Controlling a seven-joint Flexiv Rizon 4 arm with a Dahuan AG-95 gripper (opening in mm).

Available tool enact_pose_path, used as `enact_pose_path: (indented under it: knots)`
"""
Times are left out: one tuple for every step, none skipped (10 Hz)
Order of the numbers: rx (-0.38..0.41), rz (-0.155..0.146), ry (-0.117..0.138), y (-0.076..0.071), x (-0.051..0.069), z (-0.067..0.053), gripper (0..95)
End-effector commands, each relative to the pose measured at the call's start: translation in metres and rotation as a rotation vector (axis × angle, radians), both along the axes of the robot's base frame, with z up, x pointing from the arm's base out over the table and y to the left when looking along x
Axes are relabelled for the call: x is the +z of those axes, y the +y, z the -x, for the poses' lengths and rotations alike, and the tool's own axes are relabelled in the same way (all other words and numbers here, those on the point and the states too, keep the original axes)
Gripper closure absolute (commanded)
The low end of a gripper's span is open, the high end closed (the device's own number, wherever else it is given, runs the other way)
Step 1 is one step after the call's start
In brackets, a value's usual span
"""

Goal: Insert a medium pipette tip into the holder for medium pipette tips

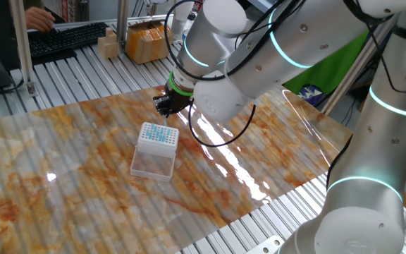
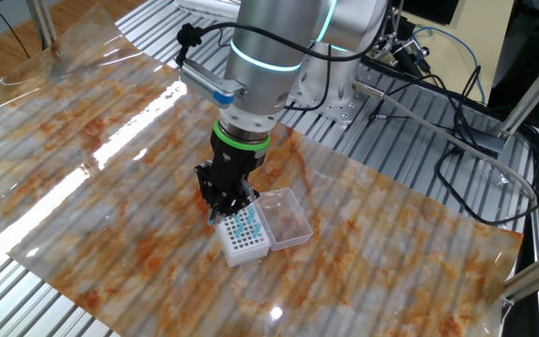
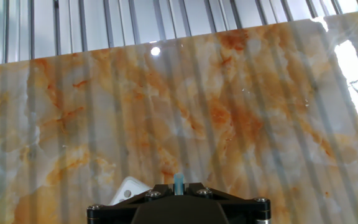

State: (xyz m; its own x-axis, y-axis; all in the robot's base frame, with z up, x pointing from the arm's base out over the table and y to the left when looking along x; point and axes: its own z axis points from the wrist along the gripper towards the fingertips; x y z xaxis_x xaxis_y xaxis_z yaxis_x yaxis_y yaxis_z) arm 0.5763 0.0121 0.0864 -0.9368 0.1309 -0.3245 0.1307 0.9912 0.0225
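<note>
A: status on the gripper (image 2: 224, 208)?

B: hanging just above the far end of the holder for medium pipette tips (image 1: 158, 136), fingers pointing down. Jaws are closed on the medium pipette tip (image 3: 178, 183); hand view shows a pale blue stub pinched between them at the bottom edge

A: tip orientation?

B: looks roughly in line with the fingers, which makes sense for dropping it straight into a hole. Can't tell which hole it's lined up over, too small in both fixed views

A: holder state?

B: sitting on the marbled sheet (image 1: 69, 162) on the bench (image 1: 76, 74), clear flap (image 2: 285, 218) folded open flat beside it so the hole grid is exposed. Several holes already show teal

A: progress?

B: my read: tip picked, near the grid, not seated yet. Next needs a fine lateral line-up, then a straight push down. Risk is the tip catching between 2 holes
</note>
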Motion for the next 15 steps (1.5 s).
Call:
enact_pose_path:
  knots:
    - [0.003,-0.009,0.002,0.001,0.0,0.001,95.0]
    - [0.005,-0.01,0.007,0.001,0.0,0.002,95.0]
    - [0.004,-0.013,0.008,0.002,0.0,0.002,95.0]
    - [0.004,-0.014,0.009,0.002,0.0,0.002,95.0]
    - [0.003,-0.014,0.009,0.002,0.0,0.003,95.0]
    - [0.003,-0.016,0.01,0.003,0.001,0.003,95.0]
    - [0.002,-0.017,0.012,0.004,0.001,0.004,95.0]
    - [0.0,-0.018,0.015,0.004,0.001,0.005,95.0]
    - [0.0,-0.018,0.016,0.005,0.002,0.005,95.0]
    - [0.0,-0.018,0.019,0.005,0.002,0.006,95.0]
    - [0.001,-0.017,0.026,0.006,0.003,0.007,95.0]
    - [-0.001,-0.018,0.027,0.007,0.003,0.008,95.0]
    - [0.0,-0.016,0.026,0.008,0.003,0.01,95.0]
    - [0.001,-0.014,0.021,0.009,0.003,0.012,95.0]
    - [0.0,-0.014,0.019,0.01,0.003,0.013,95.0]
